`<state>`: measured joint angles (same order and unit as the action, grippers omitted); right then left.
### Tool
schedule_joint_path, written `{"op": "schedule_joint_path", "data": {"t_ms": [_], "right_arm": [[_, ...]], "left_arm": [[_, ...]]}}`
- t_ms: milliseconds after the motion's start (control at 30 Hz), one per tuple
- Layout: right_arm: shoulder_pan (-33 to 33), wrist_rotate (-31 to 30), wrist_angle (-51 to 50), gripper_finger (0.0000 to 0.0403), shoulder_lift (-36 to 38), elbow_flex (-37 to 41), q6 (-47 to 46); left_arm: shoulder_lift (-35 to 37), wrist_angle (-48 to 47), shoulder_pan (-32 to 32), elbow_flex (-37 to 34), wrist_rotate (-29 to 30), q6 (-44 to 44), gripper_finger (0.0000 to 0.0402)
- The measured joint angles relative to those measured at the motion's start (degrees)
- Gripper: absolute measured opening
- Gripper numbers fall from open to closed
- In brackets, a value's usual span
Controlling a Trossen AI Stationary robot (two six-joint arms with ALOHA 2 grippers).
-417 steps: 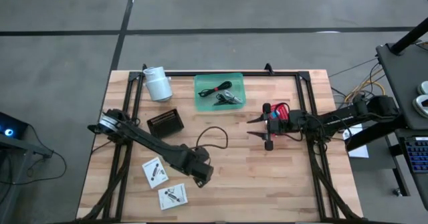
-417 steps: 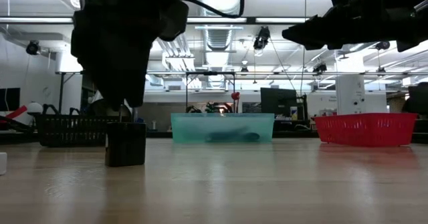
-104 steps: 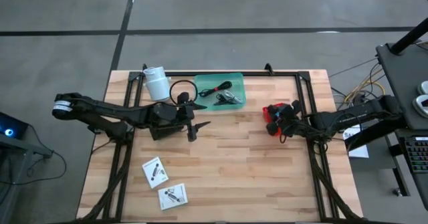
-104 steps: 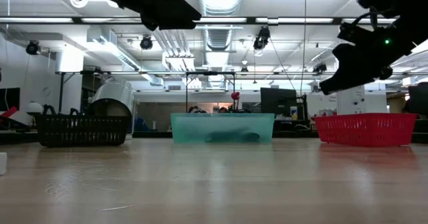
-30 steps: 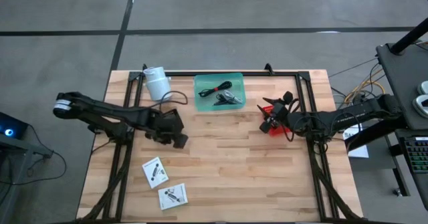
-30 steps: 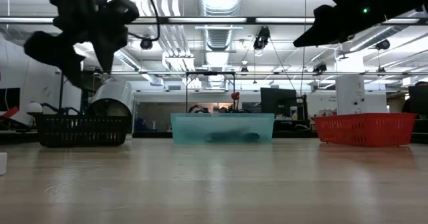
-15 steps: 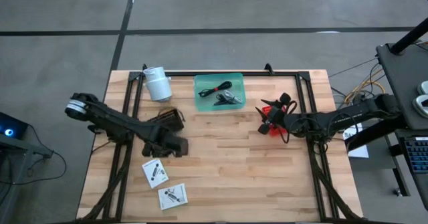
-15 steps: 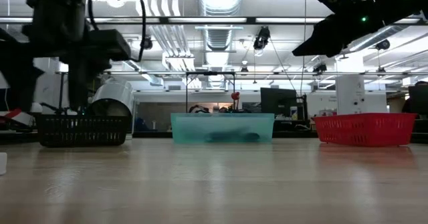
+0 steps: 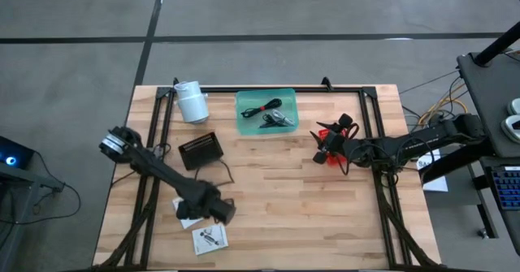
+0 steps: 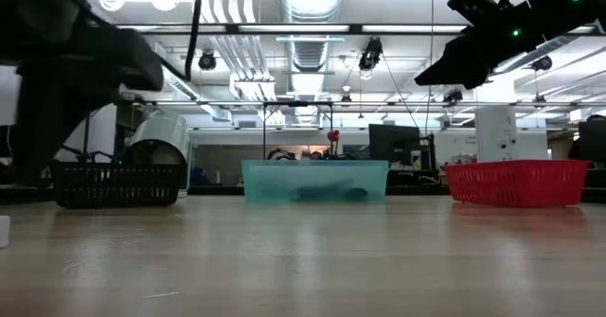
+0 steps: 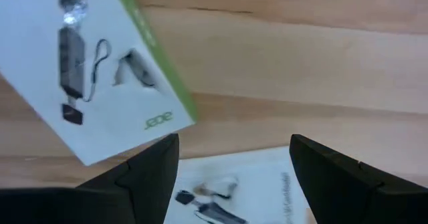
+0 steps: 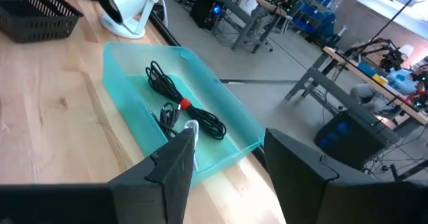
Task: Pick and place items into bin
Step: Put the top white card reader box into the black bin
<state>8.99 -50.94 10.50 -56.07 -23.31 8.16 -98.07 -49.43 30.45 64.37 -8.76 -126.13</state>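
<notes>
Left gripper (image 9: pixel 218 212): I have it low over the near-left part of the tabletop (image 9: pixel 284 215), fingers spread apart and empty; my wrist view looks straight down between them.
Upper white packet (image 9: pixel 184 207): partly under this gripper's arm in the high view; in the wrist view it lies ahead of the fingers, green stripe along one edge, black print showing (image 11: pixel 93 63).
Lower white packet (image 9: pixel 210 239): just beside the left gripper, on its near side, flat on the wood; the wrist view shows its edge between the fingers (image 11: pixel 227 184).
Black basket (image 9: pixel 201 150): behind the left gripper, near the arm's mid-span; I cannot tell what it holds.
Teal bin (image 9: pixel 266 111): far beyond the left gripper; ahead of the right gripper, with a black cable (image 12: pixel 184 110) with a red tie and black clips (image 9: pixel 278 119) inside.
Right gripper (image 9: pixel 331 142): raised over the red basket (image 9: pixel 331 134), fingers apart, holding nothing.
White cylindrical device: far-left corner, well apart from both grippers.
</notes>
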Motion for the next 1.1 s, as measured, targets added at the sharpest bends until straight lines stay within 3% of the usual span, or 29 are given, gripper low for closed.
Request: {"op": "schedule_joint_path", "data": {"t_ms": [233,500,1100], "right_arm": [[0.00,0.17,0.02,0.0169,0.00,0.00,-0.20],[0.00,0.42,0.00,0.0169,-0.02,0.00,-0.13],[0.00,0.39,0.06,0.0169,-0.02,0.00,0.00]], "left_arm": [[-2.19,-4.13,1.39,0.95,0.47,-2.66,0.0267],[-0.10,-5.63,1.36,0.42,8.37,-7.92,0.0267],[-0.01,-5.06,1.94,-3.10,5.21,-10.10,0.0267]]}}
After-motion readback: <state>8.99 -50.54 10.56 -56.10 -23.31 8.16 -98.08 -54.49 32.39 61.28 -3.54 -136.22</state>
